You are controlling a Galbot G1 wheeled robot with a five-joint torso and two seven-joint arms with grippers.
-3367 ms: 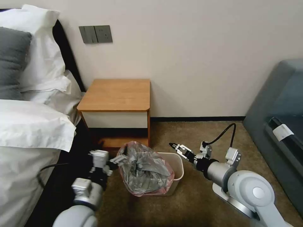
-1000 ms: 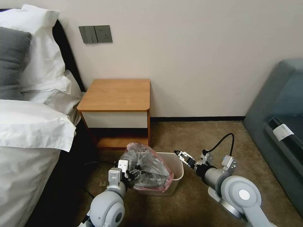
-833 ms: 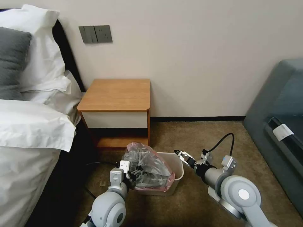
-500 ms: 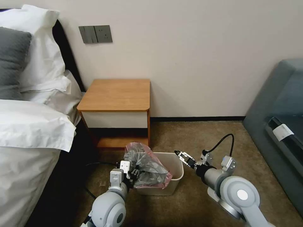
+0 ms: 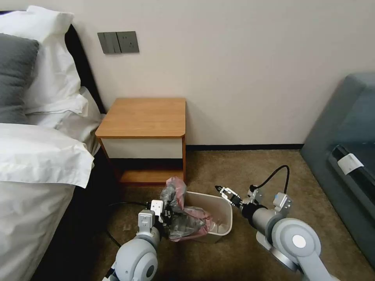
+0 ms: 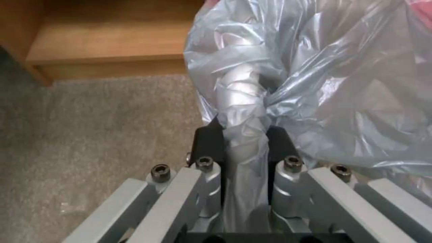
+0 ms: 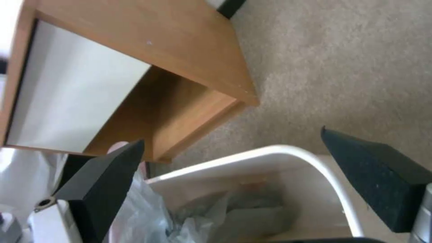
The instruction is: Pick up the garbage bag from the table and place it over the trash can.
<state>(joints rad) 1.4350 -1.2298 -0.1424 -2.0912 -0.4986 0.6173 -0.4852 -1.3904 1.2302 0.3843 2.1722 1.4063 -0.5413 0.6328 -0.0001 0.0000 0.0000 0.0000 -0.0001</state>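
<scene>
since the earlier frames the garbage bag [image 5: 183, 218] has sagged from a puffed dome over the trash can [image 5: 224, 216] into a slack heap, partly inside the bin and partly draped over its left rim, and the bin's right half now lies open. from the head, the left gripper [image 5: 166, 218] sits at the bin's left side pinching the bag, while the right gripper [image 5: 223, 191] hovers just over the far right rim, its fingers apart. the table [image 5: 144, 117] stands bare-topped against the wall, a bed to its left, a grey sofa at the right, brown carpet underfoot. from the left wrist, the jaws are pressed onto a twisted rope of the film, the rest ballooning beyond them. from the right wrist, the two dark pads stand wide, straddling the white rim with crumpled plastic below. the film looks feather-light, limp and slippery, likely to slip or tear; the pinkish edge seems the best place to take hold.
</scene>
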